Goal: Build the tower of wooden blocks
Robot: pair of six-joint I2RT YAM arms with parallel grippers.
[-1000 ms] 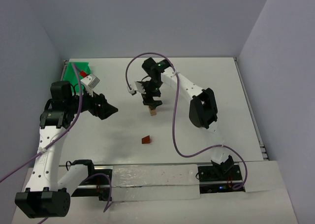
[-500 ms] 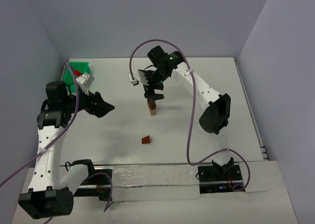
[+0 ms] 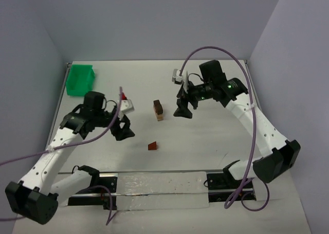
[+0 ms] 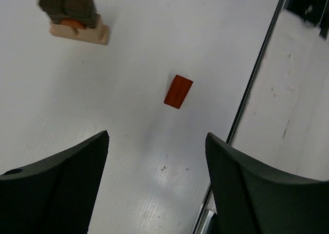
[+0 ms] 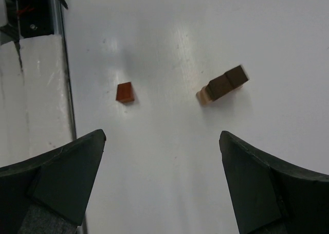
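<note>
The wood block tower point(image 3: 159, 111) stands mid-table: dark brown blocks on a light tan base, also seen in the left wrist view point(image 4: 74, 15) and the right wrist view point(image 5: 222, 85). A reddish-brown wedge point(image 3: 153, 146) lies alone on the table nearer the front point(image 4: 178, 91) point(image 5: 125, 92). My left gripper point(image 3: 125, 129) hovers left of the wedge, open and empty point(image 4: 157, 185). To the right of the tower, apart from it, my right gripper point(image 3: 183, 110) is wide open with nothing between its fingers point(image 5: 162, 185).
A bright green tray point(image 3: 80, 79) sits at the back left corner. A metal rail with a clear strip point(image 3: 159, 185) runs along the table's front edge. Purple cables loop over both arms.
The right gripper has drawn back from the tower to the right, leaving the dark block on top. The left arm has swung from near the green tray towards the wedge.
</note>
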